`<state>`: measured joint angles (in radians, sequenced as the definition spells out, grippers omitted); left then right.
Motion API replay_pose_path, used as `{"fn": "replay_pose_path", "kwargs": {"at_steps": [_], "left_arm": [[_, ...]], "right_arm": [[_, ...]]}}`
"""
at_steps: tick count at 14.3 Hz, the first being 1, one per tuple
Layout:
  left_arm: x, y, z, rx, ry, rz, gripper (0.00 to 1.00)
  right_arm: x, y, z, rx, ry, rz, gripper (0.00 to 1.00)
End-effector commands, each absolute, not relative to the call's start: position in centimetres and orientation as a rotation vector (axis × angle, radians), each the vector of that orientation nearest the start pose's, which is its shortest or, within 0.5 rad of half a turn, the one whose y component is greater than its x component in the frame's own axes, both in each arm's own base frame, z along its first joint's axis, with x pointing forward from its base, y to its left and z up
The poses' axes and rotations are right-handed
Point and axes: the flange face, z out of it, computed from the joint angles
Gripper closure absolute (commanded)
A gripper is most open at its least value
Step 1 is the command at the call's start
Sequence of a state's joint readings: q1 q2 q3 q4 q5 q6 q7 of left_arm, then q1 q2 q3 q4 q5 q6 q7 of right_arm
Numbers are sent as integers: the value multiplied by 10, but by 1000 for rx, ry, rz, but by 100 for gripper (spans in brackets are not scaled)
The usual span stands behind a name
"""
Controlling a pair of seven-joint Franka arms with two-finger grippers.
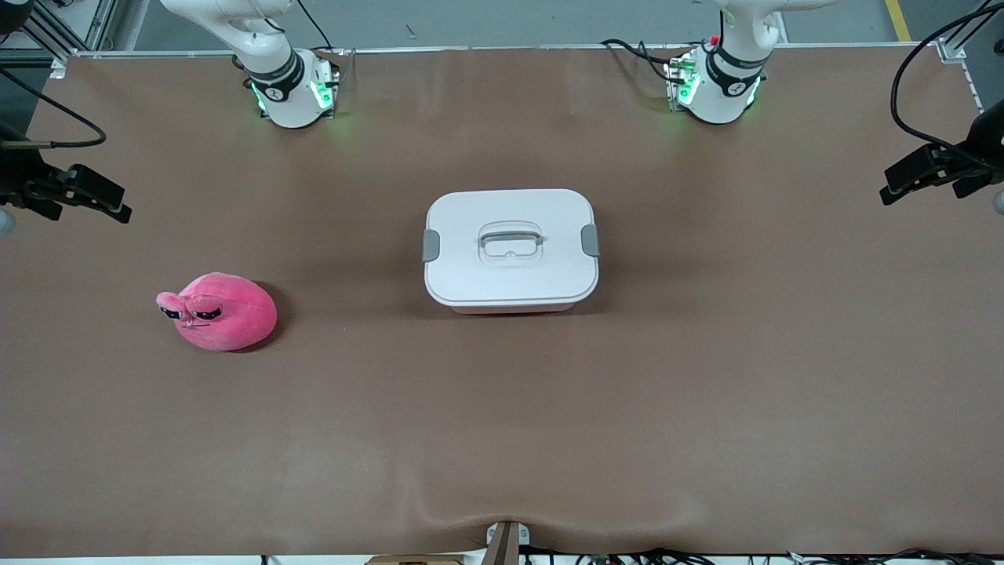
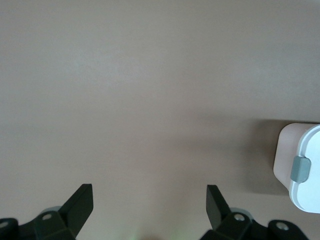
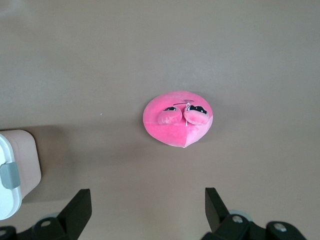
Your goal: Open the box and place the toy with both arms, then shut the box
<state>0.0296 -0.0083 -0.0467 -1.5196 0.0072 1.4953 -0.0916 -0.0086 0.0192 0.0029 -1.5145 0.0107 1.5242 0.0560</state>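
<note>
Two claws wide apart, high over brown table, box shut, toy aside

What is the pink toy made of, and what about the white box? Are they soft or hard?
The toy looks like soft plush: fuzzy, matte pink fabric with a stitched seam and a squashy rounded shape. The box looks like hard plastic: a smooth white lid with a moulded handle, grey side latches and a pinkish base under the lid.
</note>
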Motion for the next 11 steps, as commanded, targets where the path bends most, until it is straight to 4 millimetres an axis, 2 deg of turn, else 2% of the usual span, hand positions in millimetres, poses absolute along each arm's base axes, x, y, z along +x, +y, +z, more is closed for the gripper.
{"fn": "replay_pose_path", "kwargs": {"at_steps": [1,3,5,11], "left_arm": [[547,-5,649,-3143,-87,17,0],[547,-4,650,-3143,-89,15,0],[553,-7,642,-3127,-76,37,0],[560,2,634,-3139,-99,55,0]], "right_arm": [[555,1,640,-3140,113,14,0],[555,1,640,-3140,113,14,0],[555,1,640,-3140,113,14,0],[555,1,640,-3140,113,19,0]]}}
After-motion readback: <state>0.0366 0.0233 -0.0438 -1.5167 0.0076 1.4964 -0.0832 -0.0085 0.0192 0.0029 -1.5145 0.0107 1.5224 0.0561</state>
